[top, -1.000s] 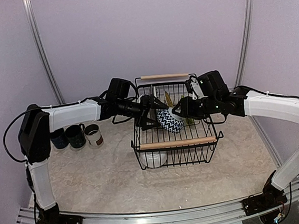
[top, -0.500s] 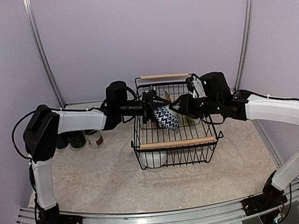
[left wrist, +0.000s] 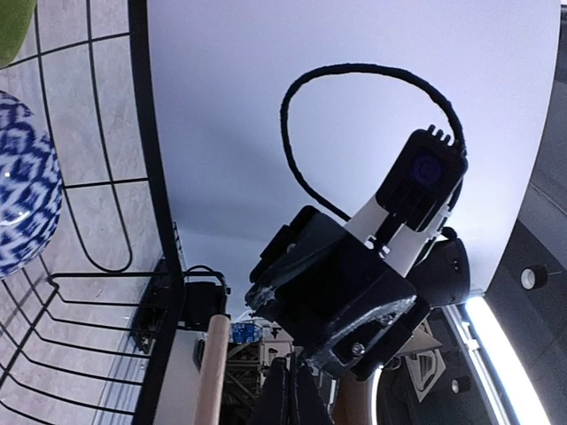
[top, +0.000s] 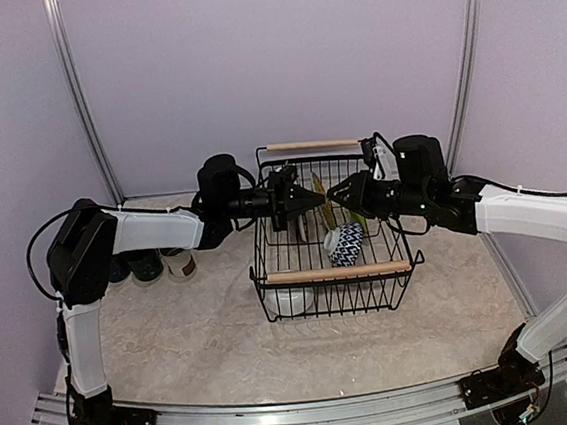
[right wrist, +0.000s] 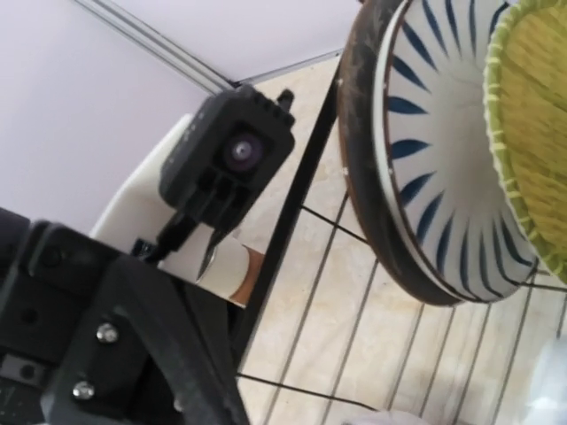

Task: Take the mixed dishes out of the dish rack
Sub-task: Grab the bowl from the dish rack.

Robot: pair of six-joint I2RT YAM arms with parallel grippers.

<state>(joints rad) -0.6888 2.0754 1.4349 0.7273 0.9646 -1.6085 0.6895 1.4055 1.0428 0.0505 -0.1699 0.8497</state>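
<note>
lime-green plate [right wrist: 533, 124] cut by frame edge, mugs [top: 147, 268] behind left arm [top: 154, 228]

1 dish rack [top: 351, 291] w/ 2 wooden handles [top: 336, 271]. Plates: 2, upright, betw. the grippers: 1 striped plate [right wrist: 416, 159], 1 lime-green plate [right wrist: 532, 124]. Bowls: 2: 1 patterned bowl [top: 345, 244] just below right gripper [top: 348, 190], 1 white bowl [top: 292, 300] below left gripper [top: 305, 198]. Mugs/cups: 3, outside rack, well left of left gripper: 2 dark mugs [top: 146, 268], 1 white-brown cup [top: 178, 264].

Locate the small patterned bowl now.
In the top view, the patterned bowl sits inside the dish rack, right of centre, just behind the near wooden handle.
</note>
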